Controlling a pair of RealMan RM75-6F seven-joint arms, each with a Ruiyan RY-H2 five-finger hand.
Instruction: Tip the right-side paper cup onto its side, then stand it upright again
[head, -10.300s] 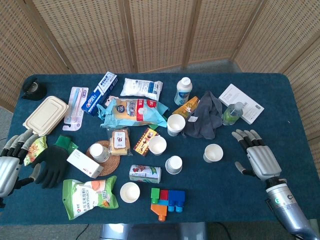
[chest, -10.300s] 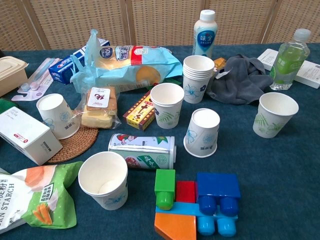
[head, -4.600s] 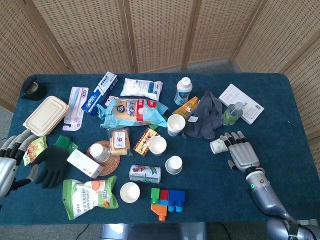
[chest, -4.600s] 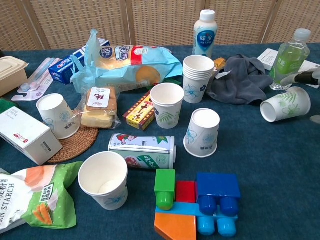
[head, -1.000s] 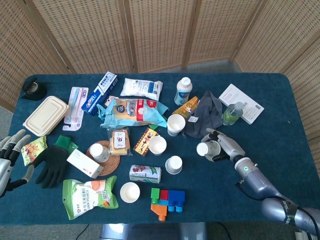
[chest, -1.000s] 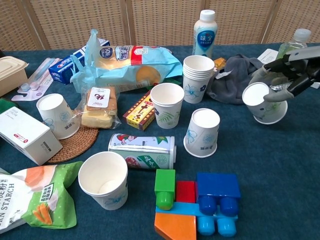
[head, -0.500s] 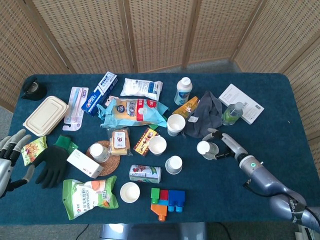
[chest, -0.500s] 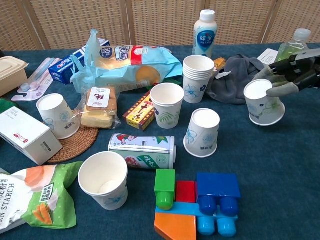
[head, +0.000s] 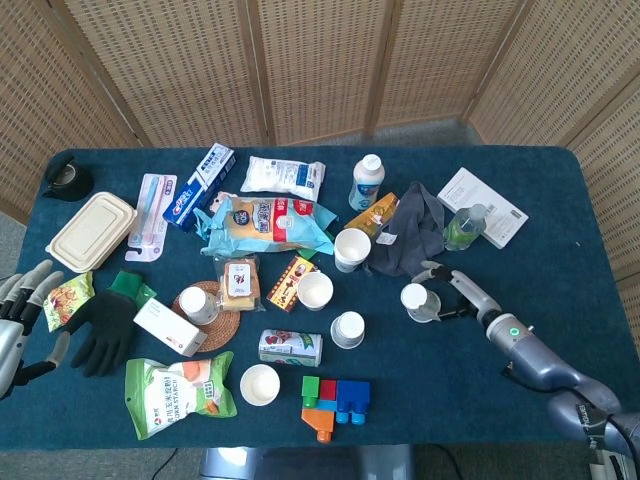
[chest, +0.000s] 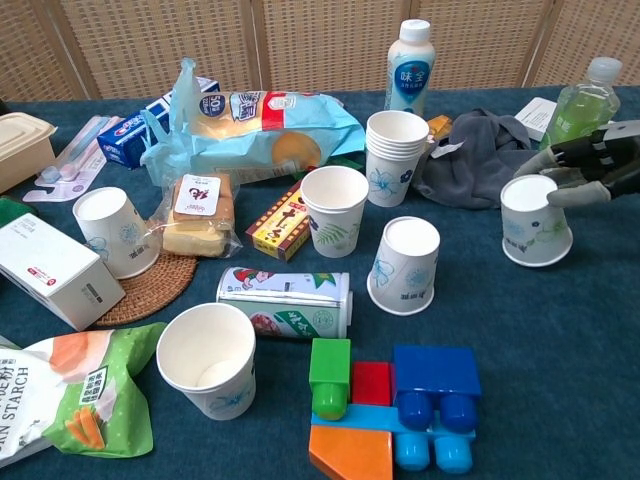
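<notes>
The right-side paper cup, white with a green leaf print, leans to the left on the blue table with its wide mouth down and its base up. My right hand reaches in from the right, and its fingers still hold the cup's top edge, one in front and one behind. At the far left table edge my left hand lies open with fingers spread, holding nothing, beside a black glove.
A grey cloth and a green bottle lie just behind the cup. To its left stand another upturned cup, a stack of cups and an upright cup. Toy blocks and a can sit nearer.
The cup was tilted in my right hand a second ago; it has swung down but is still tilted to the left. The hand has drawn back a little to the right.
</notes>
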